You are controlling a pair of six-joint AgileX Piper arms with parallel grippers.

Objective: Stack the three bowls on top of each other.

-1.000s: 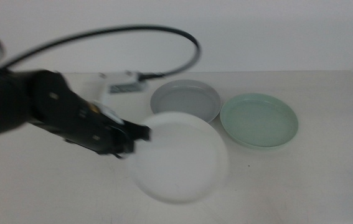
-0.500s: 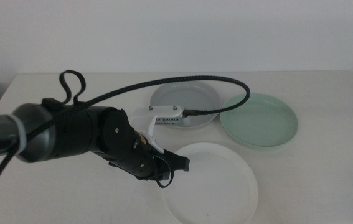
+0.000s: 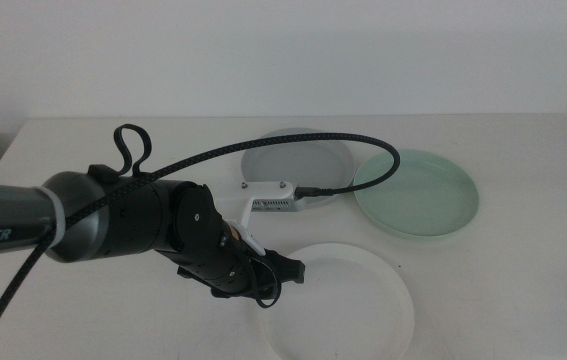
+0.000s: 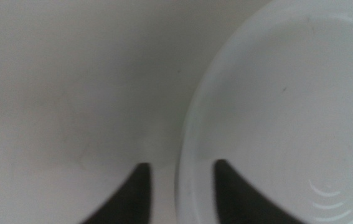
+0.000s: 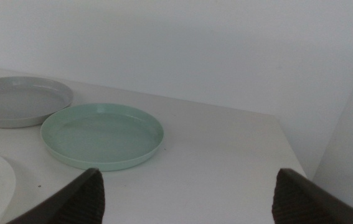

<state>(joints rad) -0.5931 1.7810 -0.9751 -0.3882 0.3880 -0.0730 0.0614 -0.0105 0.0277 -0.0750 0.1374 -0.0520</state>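
Down near the front edge of the white counter (image 3: 523, 300), the left tool (image 3: 285, 271) sits at the rim of the shallow round white plastic bowl (image 3: 348, 300). Its wrist view shows the two dark jaws astride that rim, one inside the white bowl (image 4: 276, 106) and one outside over the bare counter (image 4: 64, 93), with a narrow gap between them; whether they actually pinch the rim cannot be told. A black braided cable (image 3: 263, 145) arcs from the arm over to the camera mount. Behind the white bowl, toward the back edge, lies the shallow round grey plastic bowl (image 3: 298, 160), partly hidden by the mount, and just beside it the pale mint green plastic bowl (image 3: 418, 193), nearer the right edge. The right tool (image 5: 188, 196) waits at the counter's front side, toward the right, jaws spread wide, facing the mint green bowl (image 5: 101, 134) and grey bowl (image 5: 20, 99).
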